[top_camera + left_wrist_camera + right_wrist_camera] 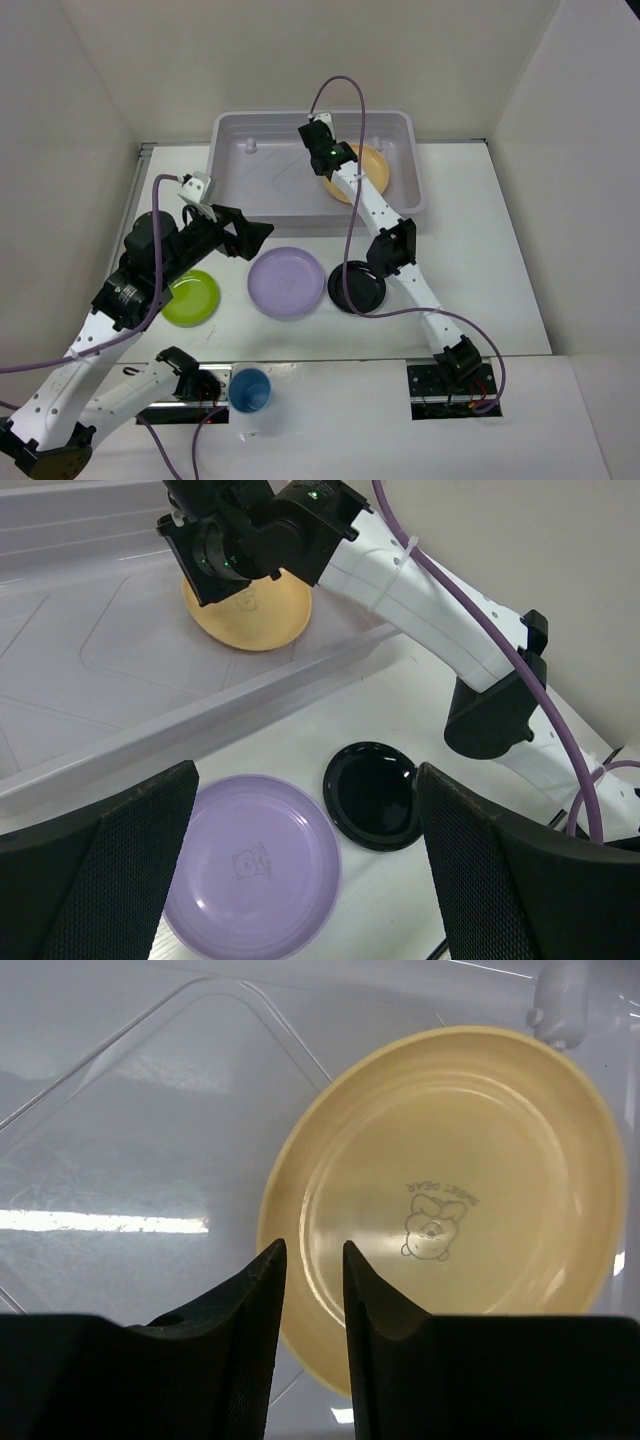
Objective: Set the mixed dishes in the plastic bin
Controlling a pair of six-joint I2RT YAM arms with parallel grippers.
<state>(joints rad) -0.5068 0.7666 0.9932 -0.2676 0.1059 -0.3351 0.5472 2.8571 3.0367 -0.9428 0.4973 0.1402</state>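
Note:
The pale orange plate [364, 172] [255, 615] [450, 1210] lies in the right half of the plastic bin [260, 120] [200, 720] [150, 1110]. My right gripper [333, 163] [312, 1248] hangs over the plate's left rim, its jaws a narrow gap apart with the rim showing between them and touching neither. The left gripper [250, 235] [305, 775] is wide open and holds nothing, in the air in front of the bin. Below it on the table are the lavender plate [286, 282] [255, 865] and the black plate [357, 287] [375, 795]. A lime green plate [192, 297] sits left of them, and a blue cup [250, 390] at the near edge.
White walls close in the table on the left, the back and the right. The right arm [395, 245] [470, 650] reaches over the black plate and the bin's front wall. A small white knob [250, 146] [560, 1005] stands up inside the bin.

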